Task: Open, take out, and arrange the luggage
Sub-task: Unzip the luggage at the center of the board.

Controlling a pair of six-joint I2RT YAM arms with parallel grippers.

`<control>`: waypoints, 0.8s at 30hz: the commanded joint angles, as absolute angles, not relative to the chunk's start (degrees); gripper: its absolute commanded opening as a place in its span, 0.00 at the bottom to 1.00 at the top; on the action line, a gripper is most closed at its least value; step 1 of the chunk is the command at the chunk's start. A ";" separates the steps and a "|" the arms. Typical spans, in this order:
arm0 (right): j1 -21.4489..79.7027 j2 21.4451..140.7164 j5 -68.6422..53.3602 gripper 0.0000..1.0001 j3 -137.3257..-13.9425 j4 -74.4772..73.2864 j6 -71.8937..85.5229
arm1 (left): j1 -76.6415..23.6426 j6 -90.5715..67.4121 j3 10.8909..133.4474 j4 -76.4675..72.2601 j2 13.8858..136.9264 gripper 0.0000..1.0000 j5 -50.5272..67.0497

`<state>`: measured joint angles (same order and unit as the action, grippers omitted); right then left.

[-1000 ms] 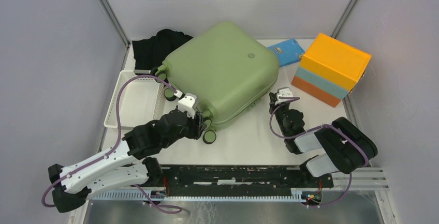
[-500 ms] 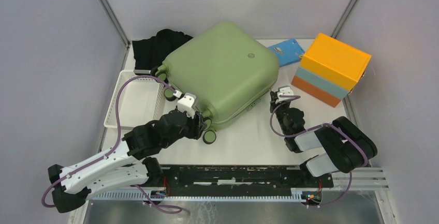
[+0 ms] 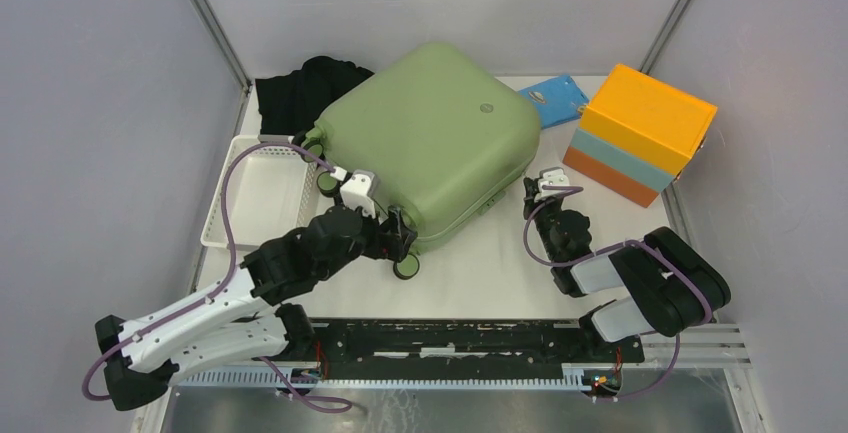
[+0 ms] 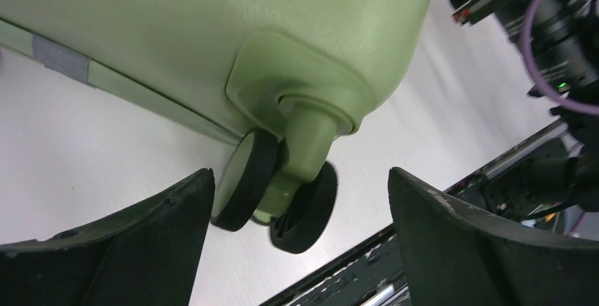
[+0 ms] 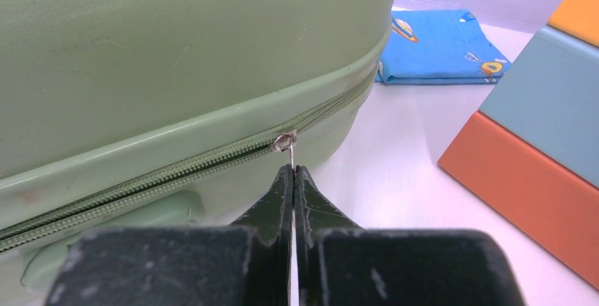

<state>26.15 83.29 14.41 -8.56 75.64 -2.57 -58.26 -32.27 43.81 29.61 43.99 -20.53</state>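
Note:
The sage-green luggage (image 3: 430,133) lies flat and partly unzipped in the middle of the table. My left gripper (image 3: 398,241) is at its near-left corner, open wide. Its fingers (image 4: 141,235) stand on either side of the black double wheel (image 4: 275,193) without touching it. My right gripper (image 5: 292,169) is shut on the small metal zip pull (image 5: 288,147) at the luggage's near-right edge (image 5: 141,51). In the top view that gripper (image 3: 530,191) sits against the suitcase side.
A white perforated basket (image 3: 255,203) stands left of the luggage, with black cloth (image 3: 300,88) behind it. A folded blue cloth (image 3: 555,98) and an orange and light-blue box (image 3: 640,133) are at the back right. A black rail (image 3: 450,338) runs along the front edge.
My left gripper's jaws have opened wide and let go of the wheel, and the wrist has shifted slightly up. The right gripper and the luggage have not moved.

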 commanded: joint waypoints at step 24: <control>24.80 82.34 16.22 0.00 -5.72 79.98 -1.49 | -58.10 -31.44 56.12 10.00 57.81 0.91 -2.96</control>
<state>26.06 83.29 13.61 -7.03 78.06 -1.69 -58.22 -31.57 54.81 16.47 56.55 -9.67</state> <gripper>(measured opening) 0.006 0.913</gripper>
